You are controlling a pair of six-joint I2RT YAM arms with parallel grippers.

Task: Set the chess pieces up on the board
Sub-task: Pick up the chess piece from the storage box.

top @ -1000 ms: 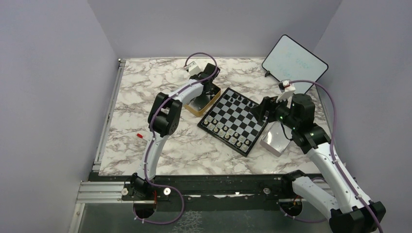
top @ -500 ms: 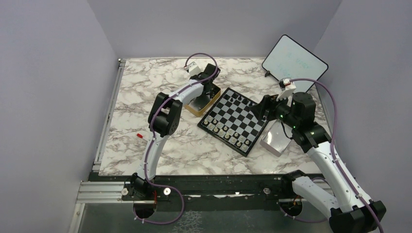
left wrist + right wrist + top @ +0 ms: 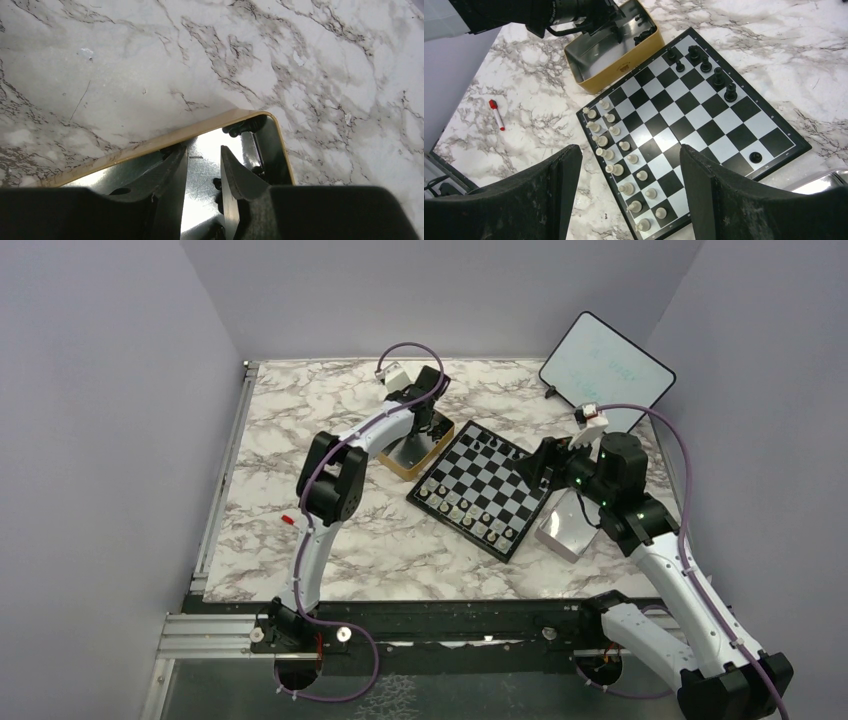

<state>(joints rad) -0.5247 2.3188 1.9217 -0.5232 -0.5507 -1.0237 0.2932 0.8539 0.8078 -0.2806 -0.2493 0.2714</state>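
The left gripper (image 3: 204, 152), jaws narrow with nothing visible between them, hangs inside the rectangular gold metal tin (image 3: 150, 146), which sits just beside the far left edge of the black-and-white checked chessboard (image 3: 711, 131). Tiny black chess pieces (image 3: 245, 126) huddle in the tin corner close to the board's far corner, just beyond the fingertips. For a good pick, I judge it should single out one piece, centre the jaws on it and close gently, clear of the tin wall. The right gripper (image 3: 630, 150) hovers wide and empty above the board. On the board I count sixteen small pale chess pieces (image 3: 624, 146) in two rows along its near left edge. There are also seven black ones, six by the far corner and one by the right corner. Those in the tin are too bunched to count.
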